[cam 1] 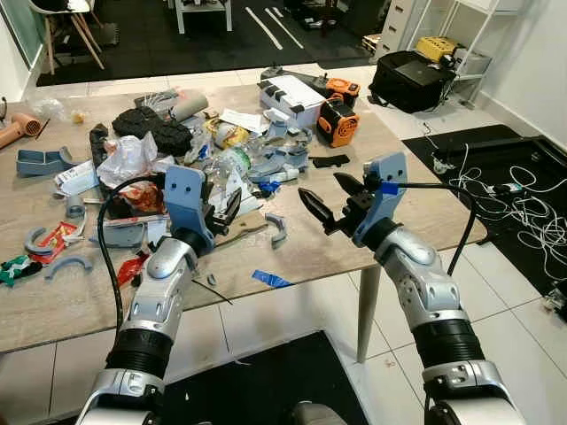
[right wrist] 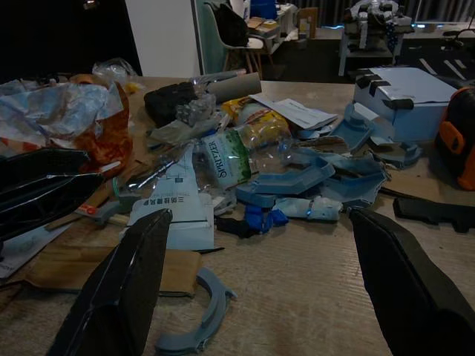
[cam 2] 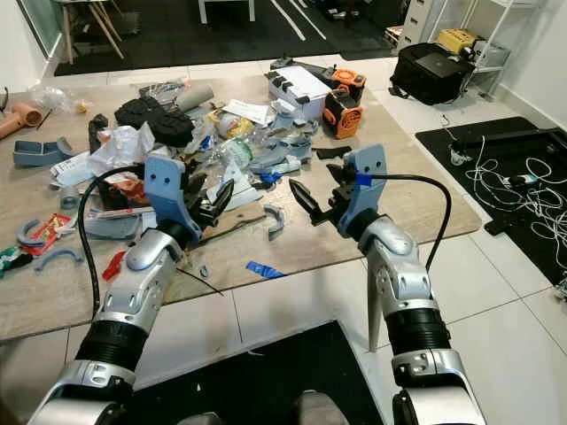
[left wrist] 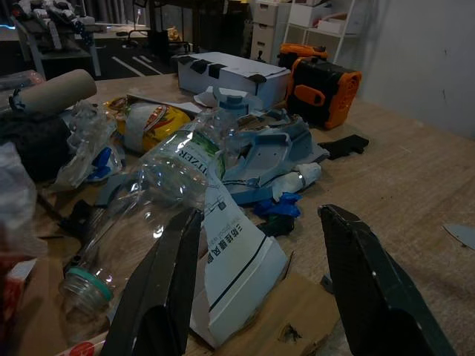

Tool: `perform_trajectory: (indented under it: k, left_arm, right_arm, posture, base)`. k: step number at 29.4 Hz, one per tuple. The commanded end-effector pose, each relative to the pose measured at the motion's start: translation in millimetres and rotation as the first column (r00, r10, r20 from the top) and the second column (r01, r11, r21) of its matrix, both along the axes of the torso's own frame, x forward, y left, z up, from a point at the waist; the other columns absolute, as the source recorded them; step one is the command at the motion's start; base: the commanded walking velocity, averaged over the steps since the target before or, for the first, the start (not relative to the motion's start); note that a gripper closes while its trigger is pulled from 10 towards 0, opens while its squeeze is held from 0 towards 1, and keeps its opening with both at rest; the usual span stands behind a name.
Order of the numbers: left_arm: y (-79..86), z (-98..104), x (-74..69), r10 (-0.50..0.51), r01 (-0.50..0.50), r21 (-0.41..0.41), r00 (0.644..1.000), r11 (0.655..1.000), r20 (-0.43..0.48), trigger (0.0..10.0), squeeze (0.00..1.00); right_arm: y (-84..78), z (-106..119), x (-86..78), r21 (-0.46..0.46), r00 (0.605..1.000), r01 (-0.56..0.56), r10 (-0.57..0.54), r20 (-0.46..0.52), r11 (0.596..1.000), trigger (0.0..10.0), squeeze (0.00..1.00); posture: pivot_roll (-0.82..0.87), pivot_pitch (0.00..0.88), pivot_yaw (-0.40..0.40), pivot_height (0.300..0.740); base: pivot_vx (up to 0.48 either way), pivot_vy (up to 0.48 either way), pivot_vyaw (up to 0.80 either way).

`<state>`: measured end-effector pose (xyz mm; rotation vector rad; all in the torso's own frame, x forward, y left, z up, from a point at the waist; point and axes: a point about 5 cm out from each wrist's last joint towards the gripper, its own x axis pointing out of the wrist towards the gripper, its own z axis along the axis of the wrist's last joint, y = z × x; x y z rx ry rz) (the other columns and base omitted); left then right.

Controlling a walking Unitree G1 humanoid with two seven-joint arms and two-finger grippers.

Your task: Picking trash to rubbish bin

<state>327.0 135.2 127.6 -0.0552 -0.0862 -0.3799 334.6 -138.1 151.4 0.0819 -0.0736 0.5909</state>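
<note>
Fingers of both grippers are spread wide and hold nothing. Left gripper [cam 1: 221, 211] hovers low at the near edge of the trash heap, aimed at the plastic bottle [left wrist: 159, 194], probably the next pick. Right gripper [cam 1: 332, 199] waits over bare table [cam 1: 416, 208], right of the heap, leaving room. No bin is visible; the table's near edge lies just behind both wrists.
</note>
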Motion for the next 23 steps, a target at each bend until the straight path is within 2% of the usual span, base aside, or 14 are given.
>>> perform_trajectory:
  k: [1,23]
  left_arm:
    - [1.4,1.9,-0.5,-0.004,0.004,0.009,1.000,1.000,0.004,10.0,0.00]
    - [1.0,1.8,-0.1,-0.005,0.005,0.009,1.000,1.000,0.003,10.0,0.00]
  right_arm:
    - [-4.4,2.3,-0.8,0.012,1.000,0.014,-0.014,0.004,1.000,10.0,0.00]
    - [-4.8,1.7,-0.1,0.012,1.000,0.014,-0.014,0.000,1.000,10.0,0.00]
  posture:
    - [-0.06,0.000,-0.043,0.740]
    - [-0.06,0.000,-0.046,0.740]
  base:
    - [0.000,0.000,0.00]
    - [0.000,0.000,0.00]
